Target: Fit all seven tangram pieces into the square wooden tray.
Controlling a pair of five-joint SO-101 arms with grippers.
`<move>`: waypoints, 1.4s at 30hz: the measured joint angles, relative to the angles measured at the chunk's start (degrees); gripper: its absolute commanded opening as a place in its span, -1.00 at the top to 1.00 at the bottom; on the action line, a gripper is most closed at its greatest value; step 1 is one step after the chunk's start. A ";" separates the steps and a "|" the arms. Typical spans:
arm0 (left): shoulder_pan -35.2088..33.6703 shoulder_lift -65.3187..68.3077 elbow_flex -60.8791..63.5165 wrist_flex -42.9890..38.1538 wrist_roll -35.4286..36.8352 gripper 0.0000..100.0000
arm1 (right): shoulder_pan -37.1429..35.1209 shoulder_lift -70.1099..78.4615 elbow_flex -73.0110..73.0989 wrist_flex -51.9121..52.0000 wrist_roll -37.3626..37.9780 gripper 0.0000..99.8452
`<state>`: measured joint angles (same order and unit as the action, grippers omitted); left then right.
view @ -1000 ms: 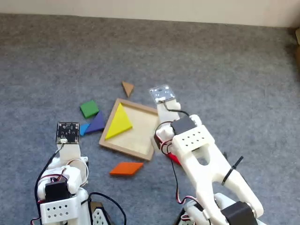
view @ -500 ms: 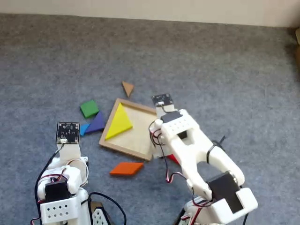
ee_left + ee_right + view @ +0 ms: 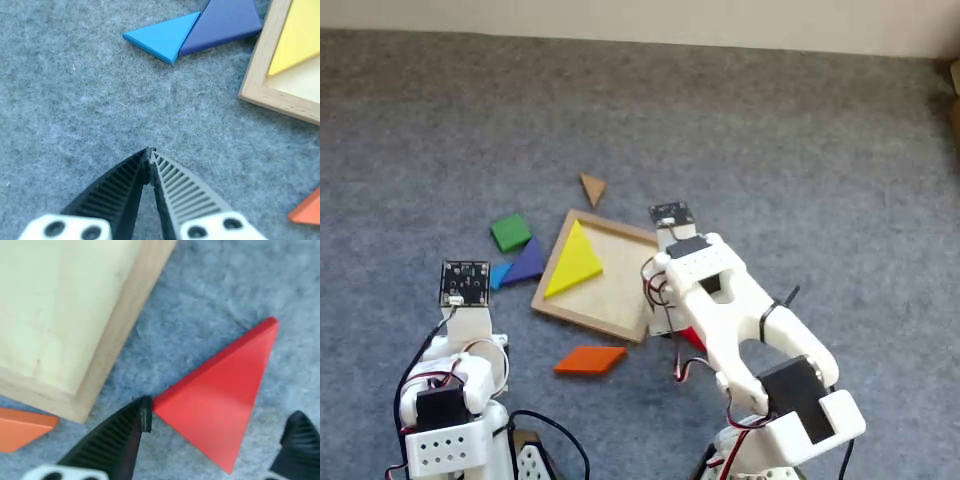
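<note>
Item 1, my left pincer [image 3: 150, 155]: closed on nothing, parked on the near side of the table [image 3: 800, 140], out of the way.
Item 2, my right pincer [image 3: 220, 420]: wide, astride the red triangle [image 3: 220, 385] beside the tray's [image 3: 588, 318] near corner, placed for gripping.
Item 3, tray: the yellow triangle [image 3: 575, 262] is seated inside.
Item 4, brown triangle [image 3: 592, 187]: lies beyond the tray's far corner, waiting.

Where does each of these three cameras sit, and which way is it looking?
High view: fixed overhead, looking down; shows left arm, right arm, wooden tray.
Left wrist view: on left wrist, facing the carpet; shut left gripper.
Right wrist view: on right wrist, facing down; open right gripper over red triangle.
All three share the tray.
</note>
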<state>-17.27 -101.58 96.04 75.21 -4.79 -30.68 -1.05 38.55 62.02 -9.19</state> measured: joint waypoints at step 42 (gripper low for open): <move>0.00 0.00 0.00 0.00 0.00 0.99 | 2.11 -16.62 1.49 0.18 10.20 0.33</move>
<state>-17.27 -101.58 96.04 75.21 -4.79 -28.57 -17.67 40.04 62.20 1.01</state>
